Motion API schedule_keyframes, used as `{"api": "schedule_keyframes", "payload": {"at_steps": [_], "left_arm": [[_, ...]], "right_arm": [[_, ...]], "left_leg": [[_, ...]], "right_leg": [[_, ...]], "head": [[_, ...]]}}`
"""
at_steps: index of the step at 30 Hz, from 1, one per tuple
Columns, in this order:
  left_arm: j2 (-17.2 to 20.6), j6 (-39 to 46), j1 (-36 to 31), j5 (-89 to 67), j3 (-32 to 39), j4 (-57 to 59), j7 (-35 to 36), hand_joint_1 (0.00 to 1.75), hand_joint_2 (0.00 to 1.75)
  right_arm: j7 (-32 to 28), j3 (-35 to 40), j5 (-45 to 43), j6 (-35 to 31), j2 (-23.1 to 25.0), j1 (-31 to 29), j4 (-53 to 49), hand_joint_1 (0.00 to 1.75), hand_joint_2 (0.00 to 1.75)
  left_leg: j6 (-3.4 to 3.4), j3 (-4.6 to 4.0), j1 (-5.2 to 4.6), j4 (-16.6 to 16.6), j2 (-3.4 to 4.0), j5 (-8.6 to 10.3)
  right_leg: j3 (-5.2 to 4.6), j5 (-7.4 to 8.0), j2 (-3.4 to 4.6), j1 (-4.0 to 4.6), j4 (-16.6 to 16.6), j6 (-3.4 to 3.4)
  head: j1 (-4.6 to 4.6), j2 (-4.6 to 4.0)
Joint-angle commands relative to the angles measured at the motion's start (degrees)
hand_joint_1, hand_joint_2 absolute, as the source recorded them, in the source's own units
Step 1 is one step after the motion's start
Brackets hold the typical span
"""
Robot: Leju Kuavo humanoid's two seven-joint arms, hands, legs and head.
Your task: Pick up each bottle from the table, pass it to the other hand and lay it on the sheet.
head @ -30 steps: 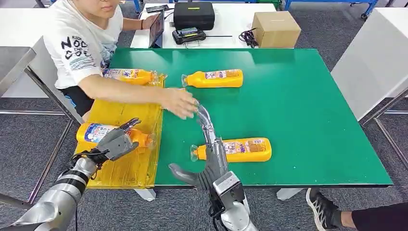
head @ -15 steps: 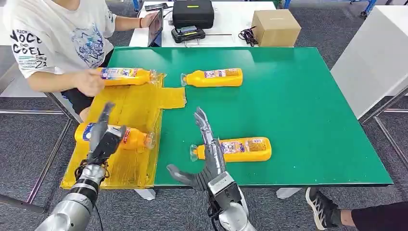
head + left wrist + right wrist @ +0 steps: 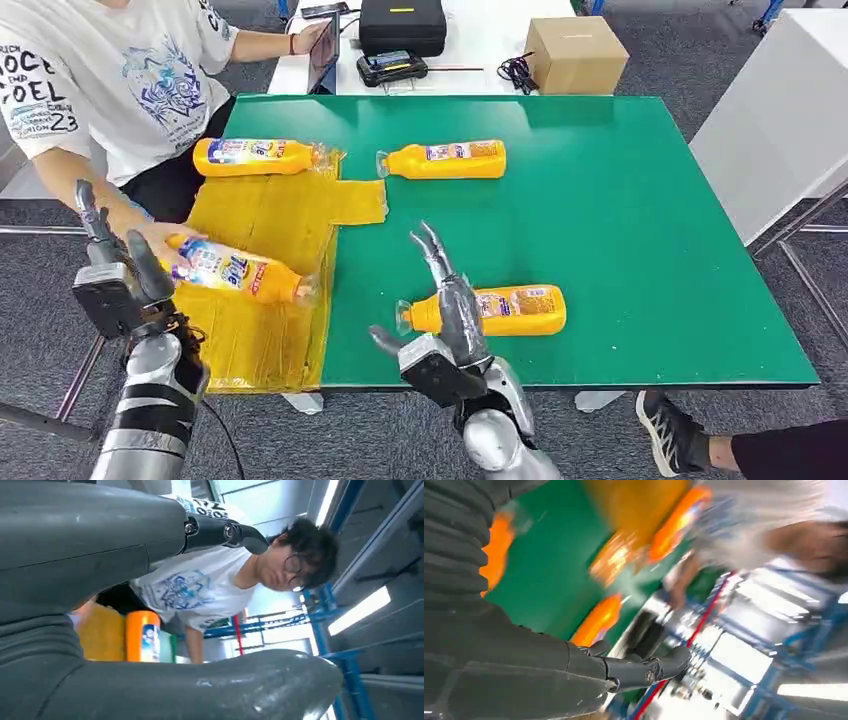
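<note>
right wrist view: motion-blurred, bottles read as orange smears
near bottle [image 3: 495,309]: neck partly behind the right hand [image 3: 452,310]
person [image 3: 110,75]: head cut off

A green-topped table [image 3: 620,230] stands on grey carpet [image 3: 700,80]. Behind it, a white table [image 3: 480,40] carries a cardboard box [image 3: 574,55] and black case [image 3: 402,25]. Overhead, strip lights [image 3: 358,611] glow among blue framing [image 3: 320,625].

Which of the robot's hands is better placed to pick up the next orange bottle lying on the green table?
Probably the right hand: open, it hovers at the near orange plastic bottle on the green table. The left hand is raised beside the yellow sheet.
</note>
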Motion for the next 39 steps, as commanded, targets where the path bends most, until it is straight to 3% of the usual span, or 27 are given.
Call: {"api": "schedule_keyframes", "payload": {"at_steps": [1,4,5,6,8,17,18,26,39], "left_arm": [[-2.14,-1.97,3.82,1.3,1.7,-7.22,-1.05,0.0,0.0],[-2.14,-1.97,3.82,1.3,1.7,-7.22,-1.05,0.0,0.0],[-1.98,-1.91,3.73,0.2,1.83,-5.26,-1.05,0.0,0.0],[-2.08,-2.74,4.3,0.79,2.61,-4.18,-1.05,0.0,0.0],[-2.12,-3.25,5.8,-0.22,2.69,-3.26,-1.05,0.0,0.0],[-2.82,-3.87,6.51,-2.41,-0.24,0.75,-1.05,0.0,0.0],[-2.25,-2.02,6.76,-3.5,-2.09,-0.6,-1.05,0.0,1.75],[-2.97,-4.45,4.92,-2.59,-4.75,3.86,-1.05,0.0,1.75],[-2.97,-4.45,4.92,-2.59,-4.75,3.86,-1.05,0.0,1.75]], "right_arm": [[6.56,-4.04,5.71,3.89,-10.52,-6.08,7.17,0.0,1.75],[6.56,-4.04,5.71,3.89,-10.52,-6.08,7.17,0.0,1.75],[8.99,-4.31,6.71,4.16,-10.27,-5.95,7.12,0.0,1.75],[12.63,-3.75,7.83,7.7,-12.68,-6.91,7.86,0.0,1.75],[14.09,-5.41,7.55,9.01,-15.36,-8.2,9.38,0.0,1.75],[16.06,-4.29,4.49,19.99,-21.3,-14.46,17.98,0.0,1.75],[16.01,-3.07,3.61,20.47,-22.45,-15.51,19.16,0.0,1.75],[17.16,1.26,-2.68,29.83,-29.13,-20.92,21.55,0.0,1.75],[17.16,1.26,-2.68,29.83,-29.13,-20.92,21.55,0.0,1.75]], "left_leg": [[-0.08,0.17,0.09,-0.02,0.06,-0.05],[-0.1,0.15,0.11,0.03,0.05,-0.08],[-0.07,0.09,0.06,0.01,0.04,-0.05],[-0.12,0.2,0.1,0.01,0.1,-0.1],[-0.11,0.27,0.12,-0.03,0.08,-0.09],[-0.08,0.17,0.07,0.02,0.02,-0.05],[-0.05,0.09,0.0,0.01,-0.02,-0.02],[-0.07,0.1,0.02,0.08,0.0,-0.06],[-0.05,-0.01,0.01,0.06,0.02,-0.03]], "right_leg": [[0.22,0.0,0.02,0.1,-0.12,-0.1],[0.19,-0.02,0.03,0.12,-0.07,-0.12],[0.11,0.0,0.04,0.07,-0.06,-0.08],[0.23,-0.03,0.07,0.12,-0.09,-0.14],[0.3,-0.02,0.05,0.14,-0.14,-0.12],[0.25,-0.01,-0.01,0.09,-0.11,-0.09],[0.13,0.01,-0.02,0.02,-0.08,-0.05],[0.15,0.01,-0.01,0.04,-0.04,-0.03],[0.02,0.04,0.02,0.03,-0.02,0.01]], "head": [[0.0,0.0],[-0.02,0.0],[-0.02,0.0],[-0.02,0.0],[-0.02,0.0],[0.0,0.0],[-0.02,0.0],[-0.02,0.0],[-0.04,0.0]]}}
